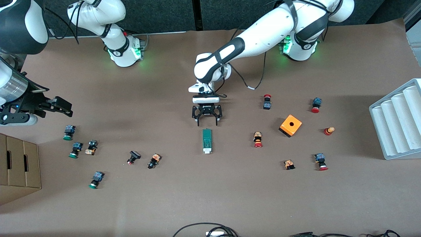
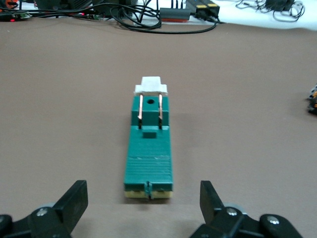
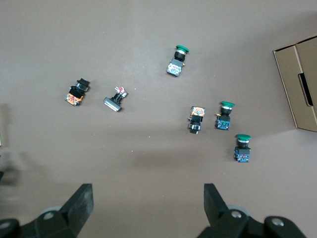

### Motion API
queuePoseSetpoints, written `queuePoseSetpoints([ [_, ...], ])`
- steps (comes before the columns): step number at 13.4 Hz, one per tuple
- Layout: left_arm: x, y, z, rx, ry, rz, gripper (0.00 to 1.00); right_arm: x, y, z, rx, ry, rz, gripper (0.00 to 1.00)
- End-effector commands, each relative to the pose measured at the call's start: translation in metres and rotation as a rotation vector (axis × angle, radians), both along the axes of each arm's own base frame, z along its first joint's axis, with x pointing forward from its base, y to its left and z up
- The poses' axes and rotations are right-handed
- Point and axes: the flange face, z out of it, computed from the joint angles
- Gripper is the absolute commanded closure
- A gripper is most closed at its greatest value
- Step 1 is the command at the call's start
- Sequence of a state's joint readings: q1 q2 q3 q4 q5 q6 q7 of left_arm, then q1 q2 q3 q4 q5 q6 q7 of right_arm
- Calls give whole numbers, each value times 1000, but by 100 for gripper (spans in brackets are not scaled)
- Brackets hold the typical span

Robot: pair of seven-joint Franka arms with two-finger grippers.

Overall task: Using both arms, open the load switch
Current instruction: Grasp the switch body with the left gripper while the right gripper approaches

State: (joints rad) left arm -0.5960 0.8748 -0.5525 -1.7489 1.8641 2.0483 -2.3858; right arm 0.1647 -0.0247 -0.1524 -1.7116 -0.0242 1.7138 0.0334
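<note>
**Load switch lay end-on to the left jaws**

The load switch [image 1: 207,141] lay mid-worktop, its long axis in line with the left gripper [image 1: 207,122], white end away from it. Those jaws stood released, hovering just short of its green end. The right gripper [image 1: 62,108] waited, released, well apart over the right arm's end.

Desk [image 1: 204,197], brown matte covering, flat throughout. Load switch [image 1: 207,141] near centre, lying flat, white end toward the front camera. Orange cube box [image 1: 290,125] at about 2 o'clock from it, ringed by red-capped push buttons [image 1: 258,139]. Green-capped push buttons [image 1: 75,149] at about 9 o'clock, toward the right arm's end of the desk. Cardboard box [image 1: 18,166] at the desk edge there. White ridged tray [image 1: 399,118] at the left arm's end.
</note>
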Motion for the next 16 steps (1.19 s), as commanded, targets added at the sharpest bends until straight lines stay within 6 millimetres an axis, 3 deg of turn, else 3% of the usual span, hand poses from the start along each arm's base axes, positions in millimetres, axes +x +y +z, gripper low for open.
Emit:
queuePoseSetpoints([
  [1, 2, -14, -10, -30, -63, 24, 1, 7, 4, -14, 2, 32, -8, 0],
  [4, -1, -4, -43, 16, -164, 8, 10, 13, 35, -33, -14, 59, -118, 0],
  [7, -6, -4, -49, 22, -177, -3, 15, 20, 52, -50, -15, 81, -133, 0],
  [9, -6, -1, -60, 54, -216, -34, 19, 43, 68, -60, -2, 92, -127, 0],
  [12, -8, -1, -60, 40, -221, -30, 27, 66, 96, -91, 95, 159, -351, 0],
  [16, -7, -2, -59, 5, -224, -12, 31, 92, 188, -131, 89, 206, -642, 0],
])
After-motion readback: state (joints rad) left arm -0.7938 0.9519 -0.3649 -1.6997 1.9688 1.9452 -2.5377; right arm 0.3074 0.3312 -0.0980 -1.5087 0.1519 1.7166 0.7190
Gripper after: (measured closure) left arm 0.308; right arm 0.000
